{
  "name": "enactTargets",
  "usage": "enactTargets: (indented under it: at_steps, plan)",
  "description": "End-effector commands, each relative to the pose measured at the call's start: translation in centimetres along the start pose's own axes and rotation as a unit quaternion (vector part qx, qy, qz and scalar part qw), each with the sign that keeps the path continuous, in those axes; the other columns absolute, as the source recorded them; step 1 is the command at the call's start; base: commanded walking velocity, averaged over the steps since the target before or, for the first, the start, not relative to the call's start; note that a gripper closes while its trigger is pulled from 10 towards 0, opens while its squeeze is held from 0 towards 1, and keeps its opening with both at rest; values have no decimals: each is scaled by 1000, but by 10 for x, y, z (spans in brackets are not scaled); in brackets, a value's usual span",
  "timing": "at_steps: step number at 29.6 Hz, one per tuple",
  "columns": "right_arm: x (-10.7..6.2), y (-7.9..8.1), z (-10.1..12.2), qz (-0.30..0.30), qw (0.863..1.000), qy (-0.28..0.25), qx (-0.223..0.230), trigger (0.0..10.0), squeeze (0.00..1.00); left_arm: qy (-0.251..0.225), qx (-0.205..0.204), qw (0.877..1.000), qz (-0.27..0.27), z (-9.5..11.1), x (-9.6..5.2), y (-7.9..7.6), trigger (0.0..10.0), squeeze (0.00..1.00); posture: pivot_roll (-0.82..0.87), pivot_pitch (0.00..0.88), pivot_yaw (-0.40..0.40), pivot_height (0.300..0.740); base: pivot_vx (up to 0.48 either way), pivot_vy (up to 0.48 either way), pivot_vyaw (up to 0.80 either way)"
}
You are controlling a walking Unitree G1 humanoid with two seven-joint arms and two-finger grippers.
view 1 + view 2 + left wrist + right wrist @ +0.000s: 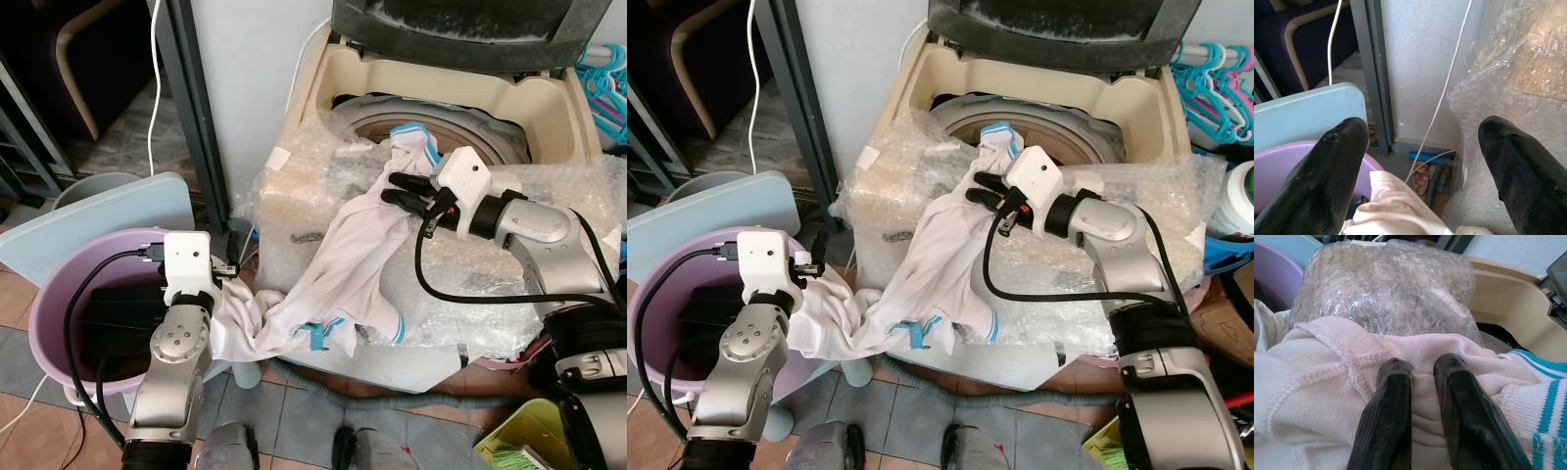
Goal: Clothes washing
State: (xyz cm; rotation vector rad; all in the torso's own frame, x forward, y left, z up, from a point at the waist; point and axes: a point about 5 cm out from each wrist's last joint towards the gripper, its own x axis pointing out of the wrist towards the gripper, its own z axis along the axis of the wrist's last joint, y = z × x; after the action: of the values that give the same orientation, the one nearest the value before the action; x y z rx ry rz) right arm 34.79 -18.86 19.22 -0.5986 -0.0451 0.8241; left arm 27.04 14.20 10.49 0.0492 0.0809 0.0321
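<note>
Our right pincer pinches a fold of a white shirt with blue-striped trim, fingers nearly together on the cloth, at the rim of a cream top-loading washing machine whose lid stands raised. The shirt drapes down the machine's bubble wrap covered front towards a purple tub on the tiled floor. Our left pincer stands wide apart just above the shirt's lower end, gripping nothing. A pale blue board leans behind the tub, beside a dark metal post and a white wall. Blue hangers are beside the machine.
</note>
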Motion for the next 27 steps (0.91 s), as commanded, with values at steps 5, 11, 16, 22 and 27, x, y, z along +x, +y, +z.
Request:
enactTargets:
  at_steps: [5, 11, 16, 22, 27]
  plan:
    - [-5, -11, -11, -69, 994, 68, -45, 0, 0, -1, 3, 1000, -2, 1, -2, 1, 10000, 0, 7, 104, -33, 740, 0, 0, 0]
    - [-9, -20, -15, -111, 987, 95, -65, 0, 0, 0, 4, 1000, -2, 1, -3, 2, 10000, 0, 5, 109, -34, 740, 0, 0, 0]
    - [-7, -29, -18, -149, 980, 114, -71, 0, 0, 0, 2, 1000, -3, 1, -2, 0, 10000, 0, 2, 109, -35, 740, 0, 0, 0]
    - [-4, -33, -19, -167, 977, 118, -66, 0, 0, 0, 2, 1000, -3, 0, -1, -1, 10000, 0, 5, 106, -39, 740, 0, 0, 0]
    - [0, -29, -22, -158, 979, 116, -56, 2196, 0, 0, 2, 1000, -1, 0, -2, 0, 10000, 0, 8, 103, -40, 740, 0, 0, 0]
